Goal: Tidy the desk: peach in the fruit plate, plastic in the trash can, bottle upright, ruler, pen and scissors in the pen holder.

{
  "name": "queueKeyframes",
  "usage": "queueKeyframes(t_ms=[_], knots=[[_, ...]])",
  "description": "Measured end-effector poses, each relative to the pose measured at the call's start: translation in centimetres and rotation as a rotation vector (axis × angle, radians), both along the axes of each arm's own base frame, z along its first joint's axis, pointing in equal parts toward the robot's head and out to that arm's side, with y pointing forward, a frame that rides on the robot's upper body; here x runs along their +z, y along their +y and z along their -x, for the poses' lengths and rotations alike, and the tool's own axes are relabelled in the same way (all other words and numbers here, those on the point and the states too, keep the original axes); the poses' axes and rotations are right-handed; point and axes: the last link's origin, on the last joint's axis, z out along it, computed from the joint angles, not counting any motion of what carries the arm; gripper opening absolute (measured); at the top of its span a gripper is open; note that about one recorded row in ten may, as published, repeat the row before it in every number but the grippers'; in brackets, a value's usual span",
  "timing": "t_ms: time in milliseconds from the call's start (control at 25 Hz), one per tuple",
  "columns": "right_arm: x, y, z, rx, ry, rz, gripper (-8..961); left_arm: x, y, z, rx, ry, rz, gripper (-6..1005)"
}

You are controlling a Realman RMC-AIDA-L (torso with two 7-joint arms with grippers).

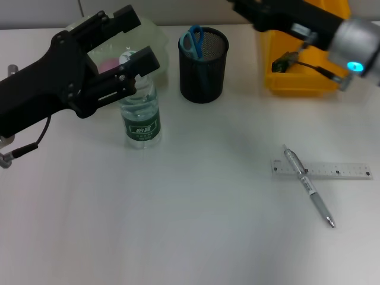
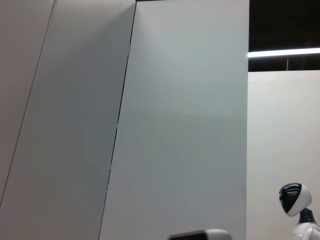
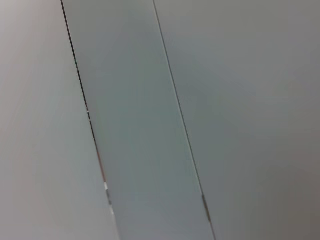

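The left gripper (image 1: 138, 41) is holding still, open, above the upright bottle (image 1: 139, 113), whose green label is unreadable, near the white desk's (image 1: 178, 208) far left corner; pen (image 1: 309, 186) is lying across ruler (image 1: 323, 170) at the right edge.

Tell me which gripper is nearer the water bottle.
Left. The left gripper has its open fingers above the upright water bottle; the right arm is far off over the yellow bin.

White desk (image 1: 178, 225) carries bottle (image 1: 140, 116), pen holder (image 1: 203, 68), ruler (image 1: 338, 170), pen (image 1: 309, 187).
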Motion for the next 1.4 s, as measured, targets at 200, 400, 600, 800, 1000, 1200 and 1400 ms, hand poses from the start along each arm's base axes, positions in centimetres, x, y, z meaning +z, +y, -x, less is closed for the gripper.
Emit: queueKeyframes(t_ms=[200, 400, 600, 800, 1000, 1200, 1400], knots=[[2.8, -2.7, -1.9, 0.007, 0.045, 0.04, 302, 0.0, 0.0, 0.0, -0.001, -0.001, 0.002, 786], [5.9, -5.8, -4.3, -0.031, 0.071, 0.081, 356, -0.1, 0.0, -0.2, -0.005, -0.003, 0.005, 786], [8.1, -8.2, -4.4, -0.01, -0.03, 0.194, 387, -0.1, -0.1, -0.3, -0.011, -0.011, 0.027, 786], [10.5, -10.6, -2.4, 0.013, -0.273, 0.346, 405, -0.2, -0.2, -0.5, -0.018, -0.016, 0.052, 786], [11.8, -10.9, -1.2, -0.092, -0.505, 0.448, 488, -0.8, -0.4, -0.3, -0.012, -0.005, 0.077, 786], [13.5, -10.4, 0.4, -0.134, -0.732, 0.47, 586, -1.2, -0.7, 0.2, -0.011, 0.041, 0.105, 786], [13.1, -10.3, 2.0, -0.051, -0.894, 0.601, 661, -1.4, -0.9, 0.5, -0.002, 0.048, 0.115, 786]])
